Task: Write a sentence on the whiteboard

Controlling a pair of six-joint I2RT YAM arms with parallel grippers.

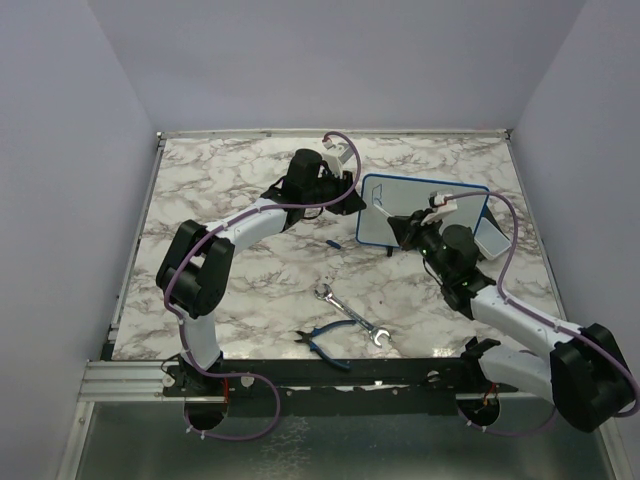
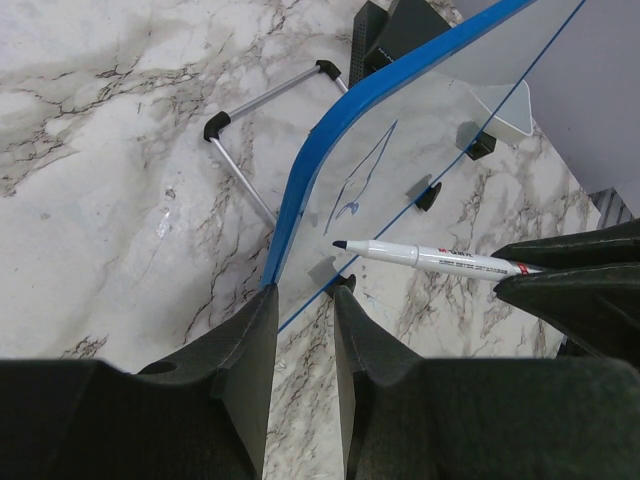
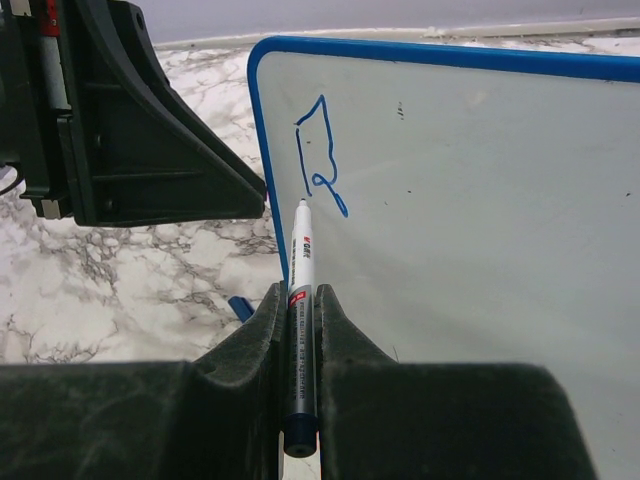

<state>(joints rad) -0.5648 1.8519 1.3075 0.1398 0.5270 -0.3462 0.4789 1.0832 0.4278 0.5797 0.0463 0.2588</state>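
The whiteboard (image 1: 425,212) stands tilted on a thin metal stand (image 2: 268,108) toward the far right of the marble table (image 1: 230,180). Of the sentence (image 3: 320,155) it carries one blue looping stroke like a capital R, near its upper left corner.

Just under that stroke is the tip of a white marker (image 3: 301,262); I cannot tell whether it touches the board. The right gripper (image 3: 300,297), in front of the whiteboard, has its fingers pressed together on the marker's barrel, tip toward the board.

At the whiteboard's left edge, the left gripper (image 2: 305,300) has its fingers (image 2: 250,345) slightly apart, their tips just at the blue frame.

On the table just in front of the whiteboard's left corner lies a small blue cap (image 1: 332,243). Farther in front of the board lie a steel combination wrench (image 1: 350,315) and, just beyond it, blue-handled pliers (image 1: 322,345).
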